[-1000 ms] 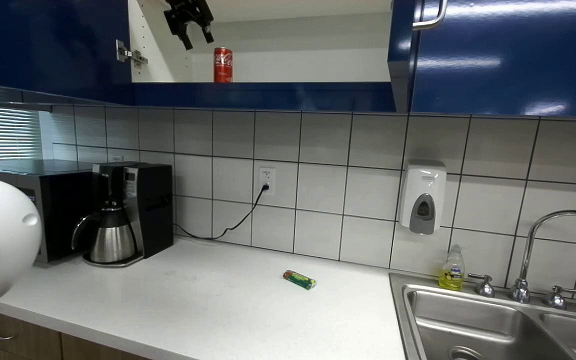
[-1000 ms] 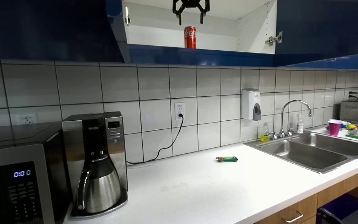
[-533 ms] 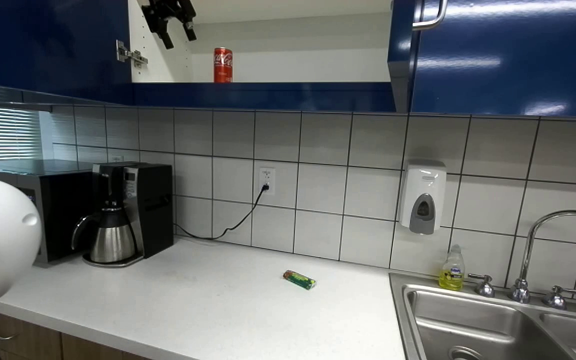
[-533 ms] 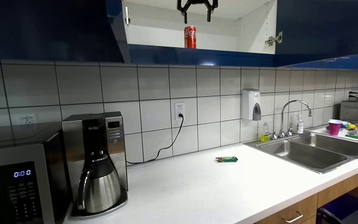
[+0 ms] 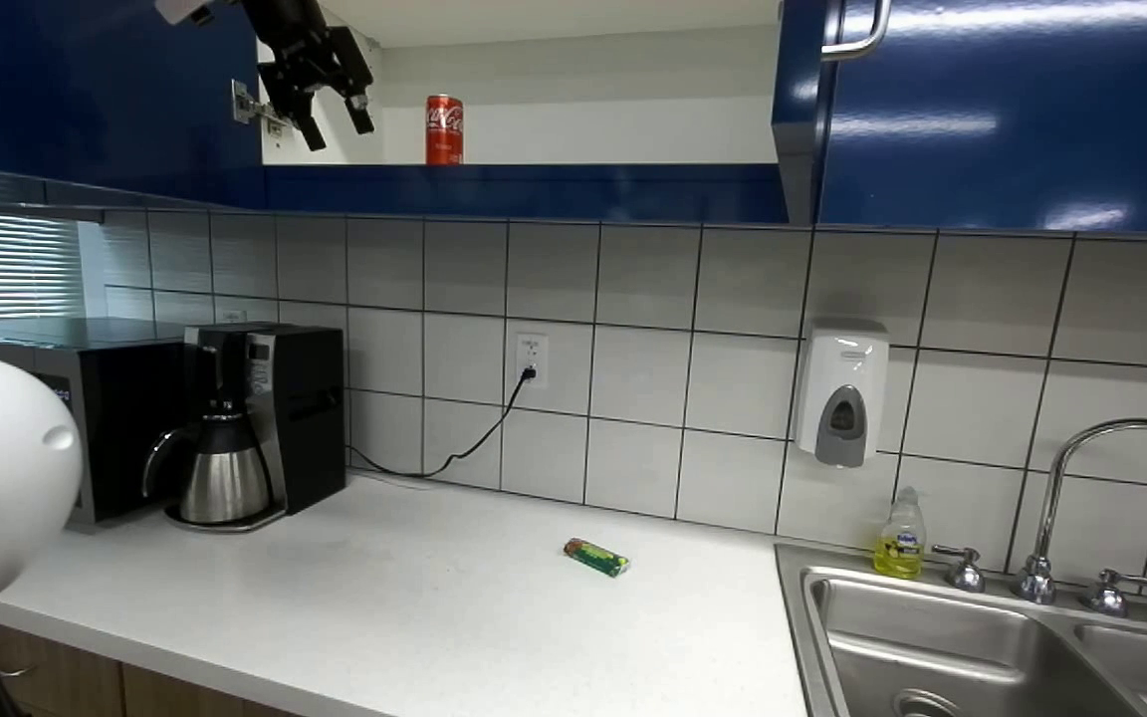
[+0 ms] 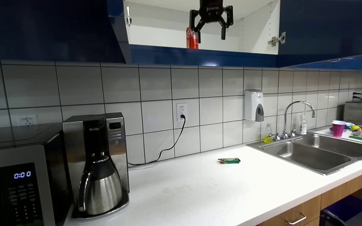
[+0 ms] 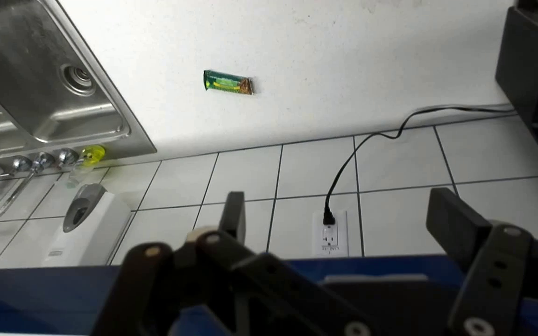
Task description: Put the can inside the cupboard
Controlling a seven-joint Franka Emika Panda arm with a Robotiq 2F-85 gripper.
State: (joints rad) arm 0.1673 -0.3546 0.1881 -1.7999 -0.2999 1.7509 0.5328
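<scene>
The red can stands upright inside the open cupboard, on its floor just behind the blue bottom edge. In an exterior view the can is partly covered by a finger of my gripper. The cupboard's blue edge and white interior show there too. My gripper is open and empty, pointing down, apart from the can and in front of the cupboard opening. In the wrist view the open fingers have nothing between them, and the cupboard's blue edge lies below. The can is out of that view.
The open cupboard door stands close to the gripper. Below are a coffee maker, a microwave, a green bar on the counter, a soap dispenser and a sink.
My open gripper has moved back from above the can, out of the cupboard, and then lower. It shows larger in an exterior view. The can has stayed in place.
</scene>
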